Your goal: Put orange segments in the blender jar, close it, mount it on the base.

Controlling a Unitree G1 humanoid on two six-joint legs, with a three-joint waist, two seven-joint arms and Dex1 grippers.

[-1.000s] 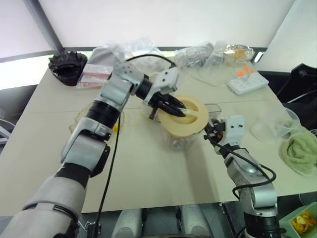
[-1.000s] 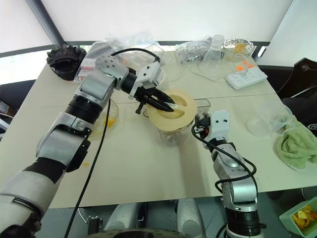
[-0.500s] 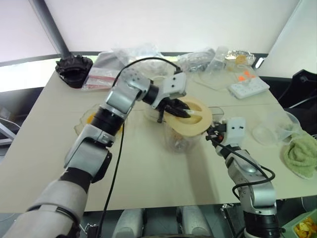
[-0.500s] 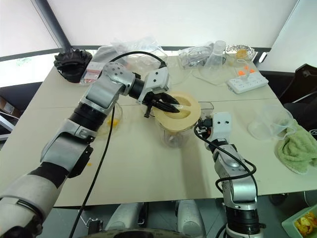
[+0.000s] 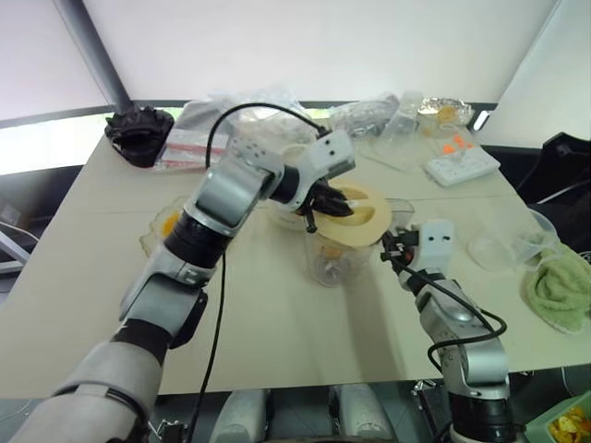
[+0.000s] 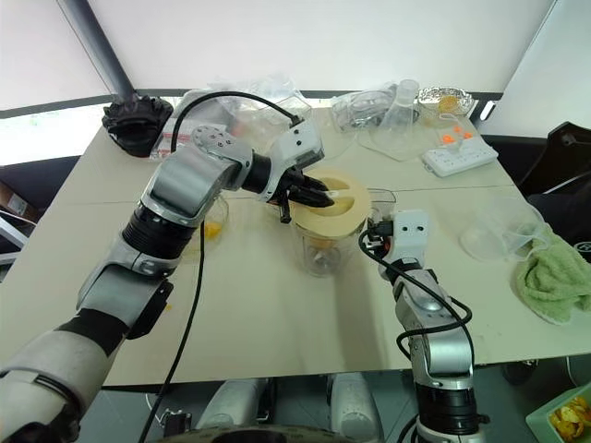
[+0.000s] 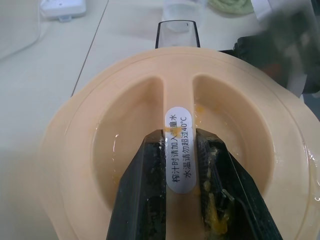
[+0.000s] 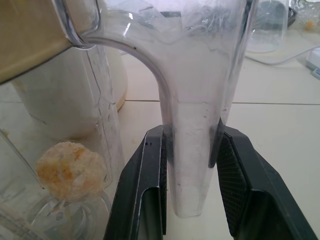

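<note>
the blender jar (image 6: pixel 325 245) stands upright near the middle of the table (image 6: pixel 277 314), with the cream lid (image 6: pixel 340 208) sitting on its mouth. the left gripper (image 7: pixel 181 165) reaches in from the left and over the jar, its two black fingers (image 7: pixel 147 185) pinched shut on the raised central rib of the lid, the strip that carries a white label (image 7: pixel 180 150); bits of orange pulp cling to the fingers and to the hollow of the lid. the right gripper (image 8: pixel 189 187) sits level at the jar's right side, its jaws closed part way on the clear handle (image 8: pixel 192 150) of the jar, one finger on each side of it, touching. through the clear wall in the right wrist view one of the orange segments (image 8: pixel 71 170) lies low inside the jar, just beside the handle the right gripper holds. the base (image 5: pixel 294 155), a white cylinder, stands behind the jar and behind the left gripper, partly hidden by the arm, apart from the jar. a shallow glass dish (image 6: pixel 208 224) with some orange in it sits under the left forearm, to the left of the jar. further right on the table lie a white power strip (image 6: pixel 460 149), a clear jug (image 6: pixel 503 226) and a green cloth (image 6: pixel 552 277) at the table's right edge.
</note>
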